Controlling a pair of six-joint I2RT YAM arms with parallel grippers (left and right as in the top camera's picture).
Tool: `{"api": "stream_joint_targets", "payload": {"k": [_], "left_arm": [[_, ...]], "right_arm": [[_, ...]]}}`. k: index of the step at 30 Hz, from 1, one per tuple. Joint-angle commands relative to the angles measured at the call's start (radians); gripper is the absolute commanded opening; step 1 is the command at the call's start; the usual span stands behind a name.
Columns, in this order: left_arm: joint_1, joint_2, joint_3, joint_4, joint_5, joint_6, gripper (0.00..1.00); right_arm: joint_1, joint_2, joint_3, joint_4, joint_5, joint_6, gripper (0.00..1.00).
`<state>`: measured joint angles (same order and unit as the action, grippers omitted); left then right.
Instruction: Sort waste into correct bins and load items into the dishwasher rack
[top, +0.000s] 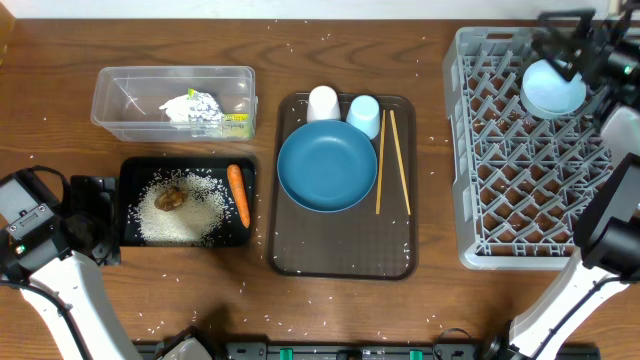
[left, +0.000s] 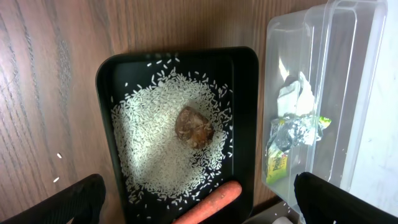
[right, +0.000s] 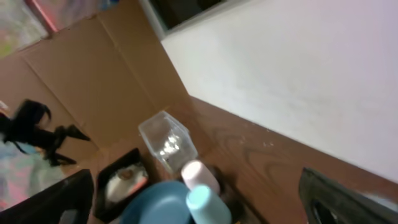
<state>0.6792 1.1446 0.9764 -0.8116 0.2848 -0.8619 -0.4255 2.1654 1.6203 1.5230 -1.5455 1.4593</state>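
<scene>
Beside the left arm, the black tray (top: 133, 172) holds white rice (top: 190, 215), a brown lump (top: 170, 198) and the carrot (top: 239, 194). The clear tub (top: 120, 100) behind it holds the napkin (left: 292, 96), foil (left: 292, 129) and wrapper (left: 277, 163). The plate (top: 326, 166), white cup (top: 322, 102), light-blue cup (top: 363, 114) and chopsticks (top: 381, 160) sit on the brown tray (top: 340, 248). The bowl (top: 553, 90) lies in the grey rack (top: 500, 160) — its far rim is hidden under the right gripper (right: 199, 199), spread wide and empty. The left gripper (left: 202, 196) gapes too.

A small light-blue round bowl (top: 553, 88) is in the big grey plastic rack (top: 500, 200). The big dark-blue round plate (top: 327, 165), a white cup (top: 323, 102), a light-blue cup (top: 363, 115) and two thin wooden chopsticks (top: 393, 160) are on the brown tray (top: 340, 250).
</scene>
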Motion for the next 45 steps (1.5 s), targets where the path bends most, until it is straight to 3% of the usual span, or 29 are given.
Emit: {"api": "stream_joint_targets", "payload": {"k": [1, 7, 13, 15, 18, 25, 31, 38, 45], "left_arm": [[0.003, -0.002, 0.002, -0.003, -0.010, 0.016, 0.98], [0.003, -0.002, 0.002, -0.003, -0.010, 0.016, 0.98], [0.003, -0.002, 0.002, -0.003, -0.010, 0.016, 0.98], [0.003, -0.002, 0.002, -0.003, -0.010, 0.016, 0.98], [0.003, -0.002, 0.002, -0.003, -0.010, 0.016, 0.98], [0.003, -0.002, 0.002, -0.003, -0.010, 0.016, 0.98], [0.003, -0.002, 0.002, -0.003, -0.010, 0.016, 0.98], [0.003, -0.002, 0.002, -0.003, -0.010, 0.016, 0.98], [0.003, -0.002, 0.002, -0.003, -0.010, 0.016, 0.98]], "right_arm": [[-0.003, 0.000, 0.082, -0.055, -0.011, 0.162, 0.99], [0.021, 0.000, 0.094, -0.117, -0.007, 0.113, 0.99], [0.046, 0.000, 0.094, -0.165, 0.064, -0.071, 0.99], [0.043, 0.000, 0.095, -0.225, 0.075, -0.211, 0.99], [0.029, 0.000, 0.095, -0.450, 0.088, -0.467, 0.99], [-0.055, 0.000, 0.095, -1.295, 0.359, -0.892, 0.99], [-0.123, -0.040, 0.095, -1.595, 0.460, -1.104, 0.99], [-0.113, -0.275, 0.095, -1.984, 1.003, -1.428, 0.99], [-0.050, -0.519, 0.095, -2.074, 1.468, -1.475, 0.99]]}}
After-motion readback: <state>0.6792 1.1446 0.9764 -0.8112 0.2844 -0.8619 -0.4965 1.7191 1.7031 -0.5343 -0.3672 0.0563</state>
